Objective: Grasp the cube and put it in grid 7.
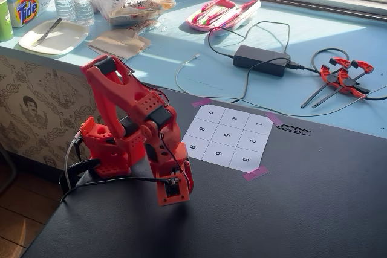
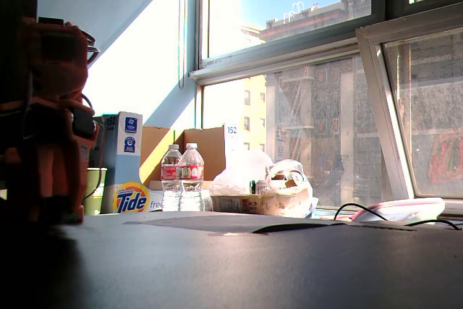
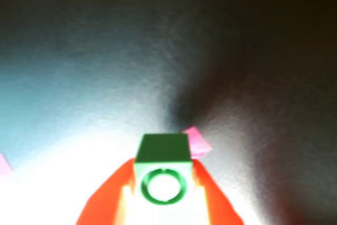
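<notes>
Wrist view: claw (image 3: 162, 196) grips cube (image 3: 162, 169) between fingers.

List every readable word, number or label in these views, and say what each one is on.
"Tide": detergent box, in both fixed views.
"1" to "9": cells of the white sheet; "7" marks the far-left corner cell.
"152": white tag behind the cardboard box.
Water bottle labels and the Tide box's blue panels: too small to read.
Wrist view: no text.

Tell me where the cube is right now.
In the wrist view the cube sits bottom centre between the two orange fingers, a pink tape scrap just beyond it. Neither fixed view shows it.
</notes>
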`<action>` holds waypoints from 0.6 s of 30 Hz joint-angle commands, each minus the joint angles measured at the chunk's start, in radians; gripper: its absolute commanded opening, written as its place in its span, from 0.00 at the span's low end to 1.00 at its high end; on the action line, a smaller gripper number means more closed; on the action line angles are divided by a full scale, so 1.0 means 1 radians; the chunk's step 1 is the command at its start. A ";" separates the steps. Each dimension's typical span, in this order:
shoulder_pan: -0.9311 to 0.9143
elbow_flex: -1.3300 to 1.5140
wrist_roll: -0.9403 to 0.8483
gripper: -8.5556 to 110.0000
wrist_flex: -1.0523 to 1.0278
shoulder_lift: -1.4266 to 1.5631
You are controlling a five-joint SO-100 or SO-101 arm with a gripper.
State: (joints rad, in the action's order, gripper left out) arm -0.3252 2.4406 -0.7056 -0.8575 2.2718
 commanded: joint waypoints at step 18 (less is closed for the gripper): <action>1.118 -0.543 -0.127 0.07 -0.221 -0.183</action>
State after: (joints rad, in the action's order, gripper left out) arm 0.7486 1.9742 -0.8161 -1.1321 2.1629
